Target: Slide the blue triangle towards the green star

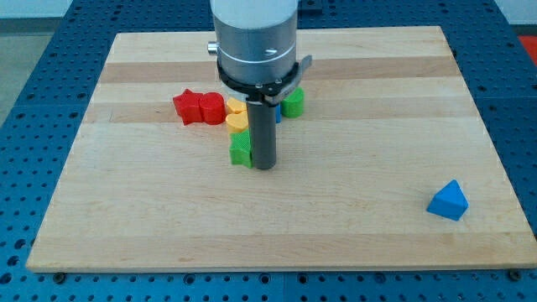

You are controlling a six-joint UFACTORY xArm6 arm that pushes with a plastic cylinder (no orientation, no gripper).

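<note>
The blue triangle (448, 201) lies alone near the view's bottom right of the wooden board (377, 101). The green star (242, 151) sits near the board's middle, just below a cluster of blocks. My tip (264, 167) rests on the board right beside the green star, on its right, touching or nearly touching it. The tip is far to the left of the blue triangle.
Above the green star lie two yellow blocks (237, 117), a red star (187, 106) and another red block (211, 107) to their left. A green cylinder (292, 102) stands right of the rod, with a blue block mostly hidden behind the rod.
</note>
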